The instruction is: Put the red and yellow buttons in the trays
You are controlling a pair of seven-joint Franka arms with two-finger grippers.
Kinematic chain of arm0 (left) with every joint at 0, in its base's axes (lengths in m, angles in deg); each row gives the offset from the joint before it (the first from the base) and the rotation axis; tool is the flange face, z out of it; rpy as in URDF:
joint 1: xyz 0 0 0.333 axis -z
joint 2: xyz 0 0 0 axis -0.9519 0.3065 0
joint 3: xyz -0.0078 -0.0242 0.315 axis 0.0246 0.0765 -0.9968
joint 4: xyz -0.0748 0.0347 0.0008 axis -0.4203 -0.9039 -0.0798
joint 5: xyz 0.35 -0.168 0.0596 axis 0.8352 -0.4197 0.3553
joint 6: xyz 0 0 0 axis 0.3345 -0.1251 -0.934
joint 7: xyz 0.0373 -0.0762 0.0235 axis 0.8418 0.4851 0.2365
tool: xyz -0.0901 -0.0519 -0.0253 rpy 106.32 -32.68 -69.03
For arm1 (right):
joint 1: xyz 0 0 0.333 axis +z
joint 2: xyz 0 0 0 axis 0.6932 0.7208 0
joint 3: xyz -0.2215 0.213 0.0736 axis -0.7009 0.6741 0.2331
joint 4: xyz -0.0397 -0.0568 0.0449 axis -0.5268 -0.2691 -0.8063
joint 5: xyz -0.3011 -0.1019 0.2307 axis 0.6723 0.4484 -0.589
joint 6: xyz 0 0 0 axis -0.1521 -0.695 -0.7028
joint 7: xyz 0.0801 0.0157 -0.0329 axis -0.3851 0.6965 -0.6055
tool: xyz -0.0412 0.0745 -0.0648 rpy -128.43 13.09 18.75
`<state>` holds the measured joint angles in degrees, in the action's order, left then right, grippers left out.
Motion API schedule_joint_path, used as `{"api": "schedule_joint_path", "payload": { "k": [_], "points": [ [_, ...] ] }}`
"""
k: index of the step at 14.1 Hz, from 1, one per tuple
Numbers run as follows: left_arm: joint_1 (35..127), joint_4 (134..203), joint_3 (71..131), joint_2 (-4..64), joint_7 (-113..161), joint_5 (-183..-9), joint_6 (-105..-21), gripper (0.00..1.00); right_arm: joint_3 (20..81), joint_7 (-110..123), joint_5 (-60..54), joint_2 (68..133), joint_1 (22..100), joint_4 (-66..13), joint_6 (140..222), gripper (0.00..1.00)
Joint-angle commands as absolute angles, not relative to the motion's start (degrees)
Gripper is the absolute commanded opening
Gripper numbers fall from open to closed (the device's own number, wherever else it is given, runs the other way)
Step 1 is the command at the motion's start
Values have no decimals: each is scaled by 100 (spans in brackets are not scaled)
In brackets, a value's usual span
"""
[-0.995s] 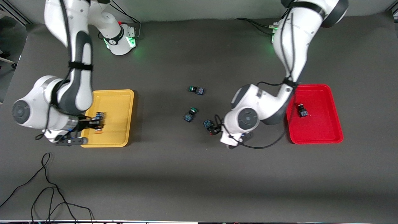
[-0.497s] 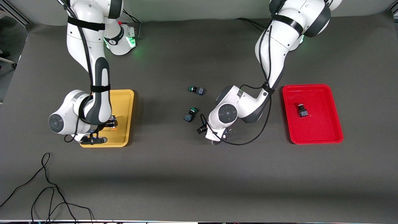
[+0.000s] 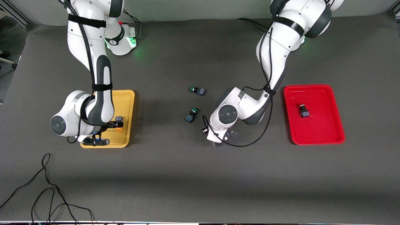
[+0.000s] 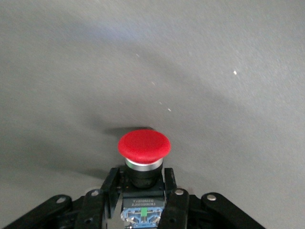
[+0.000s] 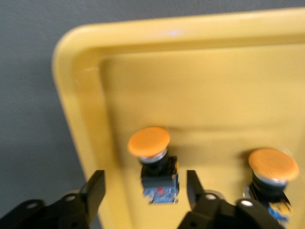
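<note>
The right tool (image 5: 143, 191) hangs over the shallow yellow plastic tray (image 3: 125, 100), its fingers apart on either side of one orange-capped push-button switch (image 5: 153, 164) that sits on the tray floor. A second orange-capped switch (image 5: 271, 176) sits in the same tray just beside it.

The left tool (image 4: 143, 200) is over the dark grey tabletop (image 3: 200, 175), between the two trays, clamped on the dark body of a red-capped push-button switch (image 4: 144, 155).

Another red-capped switch (image 3: 303, 110) lies in the shallow red plastic tray (image 3: 337, 125). Two green-capped switches (image 3: 197, 90) (image 3: 191, 115) lie on the tabletop near the middle.
</note>
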<state>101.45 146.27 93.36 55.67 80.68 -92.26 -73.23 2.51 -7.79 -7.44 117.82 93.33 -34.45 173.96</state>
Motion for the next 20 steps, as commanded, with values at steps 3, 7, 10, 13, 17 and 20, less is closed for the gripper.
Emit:
{"api": "schedule_joint_path", "payload": {
  "k": [3,7,10,13,17,20],
  "points": [
    [9318,14615,9313,4901,6905,-9073,-5429,0,107,353,405,10687,9372,-2584,16372,100],
    [8291,15849,9295,3805,5078,-8541,-4571,0,116,522,1144,9869,9372,-2100,15861,100],
    [7438,16985,9295,3065,3672,-8256,-4782,0,107,557,1478,9385,9372,-2003,15624,100],
    [6725,17848,9295,2554,2502,-7879,-5204,0,221,960,1952,8990,9311,-1871,15588,100],
    [5899,18130,9295,2518,1349,-7676,-5652,0,2316,1322,2857,8330,7506,-1889,15597,100],
    [5555,18472,9295,2535,996,-7658,-6266,0,3951,1366,3061,8031,5871,-1915,15597,100]
  ]
}}
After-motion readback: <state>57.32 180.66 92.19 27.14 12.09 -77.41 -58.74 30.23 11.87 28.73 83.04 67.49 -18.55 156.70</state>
